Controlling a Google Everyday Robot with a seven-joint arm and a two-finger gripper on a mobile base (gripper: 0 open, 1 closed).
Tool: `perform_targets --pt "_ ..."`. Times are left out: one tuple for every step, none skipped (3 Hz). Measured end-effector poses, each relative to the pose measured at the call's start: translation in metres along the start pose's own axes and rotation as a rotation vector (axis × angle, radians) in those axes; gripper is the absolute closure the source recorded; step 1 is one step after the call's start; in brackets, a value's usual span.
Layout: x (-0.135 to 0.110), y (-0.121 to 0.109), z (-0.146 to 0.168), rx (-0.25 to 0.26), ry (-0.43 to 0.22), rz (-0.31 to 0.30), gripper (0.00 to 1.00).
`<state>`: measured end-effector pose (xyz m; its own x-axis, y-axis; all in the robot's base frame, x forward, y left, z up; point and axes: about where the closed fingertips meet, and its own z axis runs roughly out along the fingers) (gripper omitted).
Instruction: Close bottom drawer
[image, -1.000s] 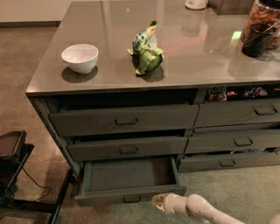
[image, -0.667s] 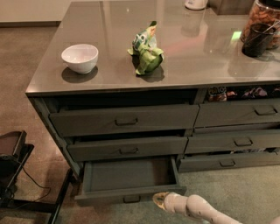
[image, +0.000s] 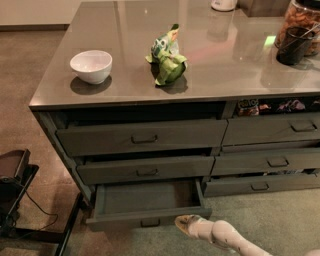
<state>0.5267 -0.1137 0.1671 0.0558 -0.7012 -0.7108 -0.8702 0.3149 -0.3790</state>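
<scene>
Watching the gripper (image: 186, 224) hovering low over the floor (image: 272, 217), just in front of the right end of the bottom drawer (image: 120, 220) standing pulled well out, and failing to tell its opening or any hold.

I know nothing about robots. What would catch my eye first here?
The bottom drawer hangs pulled out of the wider stack. Near the right end of its front, low by the floor, sits the robot's pale gripper. On the grey countertop above, a crumpled green bag stands right of a white bowl.
</scene>
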Motion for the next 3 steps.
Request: perform_targets --pt "0.004 -0.012 0.012 0.028 -0.01 -0.002 1.0" --pt "0.007 -0.023 0.024 0.05 -0.023 0.001 1.0" --pt "0.008 -0.038 0.035 0.061 -0.028 0.0 1.0"
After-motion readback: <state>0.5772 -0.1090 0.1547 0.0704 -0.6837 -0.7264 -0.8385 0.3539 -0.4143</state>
